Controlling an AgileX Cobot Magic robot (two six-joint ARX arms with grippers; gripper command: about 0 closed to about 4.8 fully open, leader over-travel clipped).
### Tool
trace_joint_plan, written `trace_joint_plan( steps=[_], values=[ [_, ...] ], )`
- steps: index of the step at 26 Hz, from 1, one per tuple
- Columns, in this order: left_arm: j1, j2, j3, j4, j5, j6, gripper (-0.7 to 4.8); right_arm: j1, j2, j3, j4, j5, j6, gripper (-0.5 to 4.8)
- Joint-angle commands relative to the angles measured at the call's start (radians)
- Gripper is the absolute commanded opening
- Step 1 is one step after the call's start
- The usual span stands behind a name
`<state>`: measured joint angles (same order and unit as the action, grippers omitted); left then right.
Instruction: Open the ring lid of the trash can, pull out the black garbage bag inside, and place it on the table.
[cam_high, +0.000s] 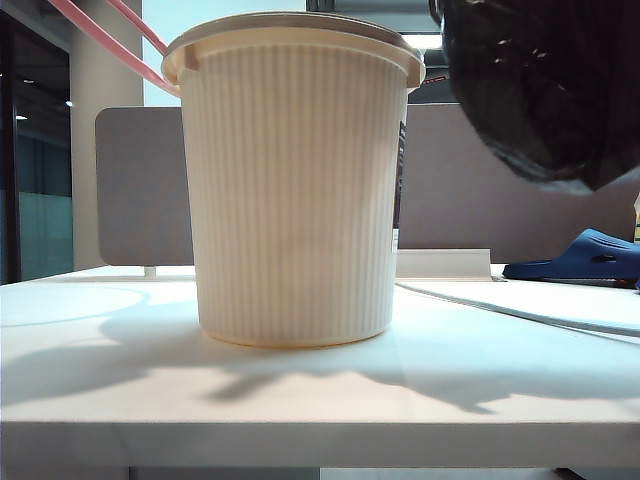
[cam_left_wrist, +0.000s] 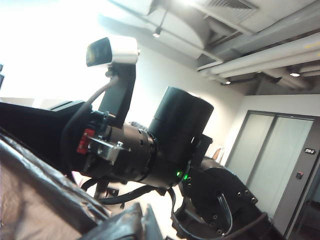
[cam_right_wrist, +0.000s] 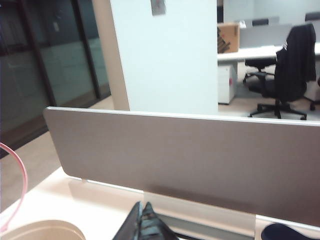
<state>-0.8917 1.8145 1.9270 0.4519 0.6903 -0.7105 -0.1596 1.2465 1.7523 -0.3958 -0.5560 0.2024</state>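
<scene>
Counter (cam_high: 90, 400): wide, white, bare in front; grey partition panel (cam_high: 140, 190) behind it.

Trash can (cam_high: 295, 190): upright mid-counter, ribbed cream wall, rim free. It looks light and could tip if snagged.

Black garbage bag (cam_high: 540, 90): out of the can, hanging in the air above the counter on the right of the exterior view, well above the blue slipper (cam_high: 585, 258). Glossy, crinkled film: soft, slippery, probably light, likely to tear if dragged. Judgement: best held by a bunched fold near the top, then lowered onto bare counter.

Ring lid (cam_high: 105, 40): pink hoop, off the rim, up beside the can's left side.

Right gripper (cam_right_wrist: 145, 225): pressed together, well above the can's rim. Whether it pinches anything is unclear.

Left gripper (cam_left_wrist: 125, 225): pressed together against dark crinkled film, apparently pinching the bag.
</scene>
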Motion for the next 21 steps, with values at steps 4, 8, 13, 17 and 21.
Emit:
trace_joint_plan(
  steps=[4,8,13,17,21],
  values=[
    [0.014,0.026,0.007,0.01,0.01,0.005,-0.06,-0.002,-0.005,-0.055,0.068,0.005,-0.018,-0.05],
    [0.015,0.055,0.007,0.009,0.01,0.008,-0.06,-0.029,-0.004,-0.059,0.075,0.008,-0.024,-0.05],
    [0.016,0.093,0.007,0.008,0.006,0.03,-0.06,-0.052,-0.004,-0.086,0.082,0.008,-0.033,-0.05],
    [0.029,0.116,0.007,0.013,0.006,0.031,-0.06,-0.052,-0.004,-0.139,0.109,0.008,-0.047,-0.05],
    [0.052,0.132,0.006,0.014,0.006,0.031,-0.06,-0.053,-0.004,-0.209,0.151,0.024,-0.046,-0.05]
  ],
)
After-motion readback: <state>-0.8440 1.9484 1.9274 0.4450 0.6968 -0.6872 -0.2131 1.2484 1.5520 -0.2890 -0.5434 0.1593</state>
